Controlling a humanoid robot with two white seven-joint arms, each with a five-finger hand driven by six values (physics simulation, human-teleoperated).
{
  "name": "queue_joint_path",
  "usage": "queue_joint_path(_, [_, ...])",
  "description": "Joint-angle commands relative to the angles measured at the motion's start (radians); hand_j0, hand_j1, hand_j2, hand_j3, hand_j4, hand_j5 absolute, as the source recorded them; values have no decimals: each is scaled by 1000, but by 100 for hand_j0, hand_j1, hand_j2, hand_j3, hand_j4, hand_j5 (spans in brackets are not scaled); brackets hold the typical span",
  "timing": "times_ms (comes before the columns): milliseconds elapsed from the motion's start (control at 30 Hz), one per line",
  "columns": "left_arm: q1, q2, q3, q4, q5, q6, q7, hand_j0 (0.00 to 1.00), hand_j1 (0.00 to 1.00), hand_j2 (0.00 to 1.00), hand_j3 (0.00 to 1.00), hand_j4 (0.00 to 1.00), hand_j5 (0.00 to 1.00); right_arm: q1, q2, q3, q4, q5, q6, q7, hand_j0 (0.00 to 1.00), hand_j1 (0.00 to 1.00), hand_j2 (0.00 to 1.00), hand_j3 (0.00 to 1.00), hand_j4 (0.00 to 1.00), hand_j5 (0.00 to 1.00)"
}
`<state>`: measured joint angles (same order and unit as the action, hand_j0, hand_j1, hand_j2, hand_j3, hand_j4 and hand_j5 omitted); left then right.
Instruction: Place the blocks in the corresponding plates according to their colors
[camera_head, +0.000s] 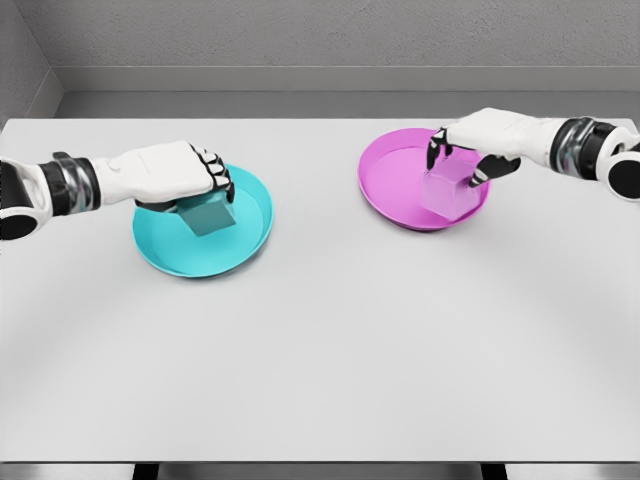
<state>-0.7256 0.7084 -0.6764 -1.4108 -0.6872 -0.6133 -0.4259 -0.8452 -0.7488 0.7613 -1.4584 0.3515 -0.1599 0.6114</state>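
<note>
On the left half of the frame, a cyan plate (203, 258) sits on the white table (320, 350), and the left hand (170, 172) reaches over its upper left rim from the picture's left edge. Its fingers (215, 172) are curled down around the top of a teal block (209, 215), grasping it. The block is tilted, with one corner pointing toward the plate's floor, and it lies inside the plate's rim; whether it touches the plate or hangs just above it cannot be told from this view.

In the upper right of the frame, a magenta plate (395, 185) rests on the same table, well apart from the cyan one. A pink block (447, 195) stands inside it, toward the plate's right side, close to the rim. The right hand (480, 140) comes in from the right edge and hovers over the block's top. Its dark-tipped fingers (436, 150) hang down, one at the block's upper left and another at its upper right, straddling the top rather than clenched. They appear relaxed around the block, and firm contact cannot be made out.

Behind the table runs a grey wall (320, 40) across the top of the frame.
</note>
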Motion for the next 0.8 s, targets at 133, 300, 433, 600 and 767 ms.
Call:
queue_joint_path(133, [0,-20,-23,20,-54,2,-2,66,66,66,66,66,66,-23,82,0,78,40,34,-1,55,55,55,55,55,55])
queue_joint_path(300, [-3,-18,-25,18,-54,2,-2,99,99,99,99,99,99,-25,71,-11,67,34,31,-1,100,100,100,100,100,100])
queue_joint_path(433, [-3,-15,-25,13,-54,2,-2,100,100,100,100,100,100,-14,37,-68,24,30,17,-1,100,100,100,100,100,100])
queue_joint_path(600, [-3,29,-14,-8,-22,2,-1,100,100,100,100,100,100,75,-21,-181,-42,27,-203,-1,100,100,100,100,100,100])
queue_joint_path(767, [-2,111,-11,-22,133,2,-1,100,100,100,100,100,100,161,-93,-217,-42,-28,-401,-1,100,100,100,100,100,100])
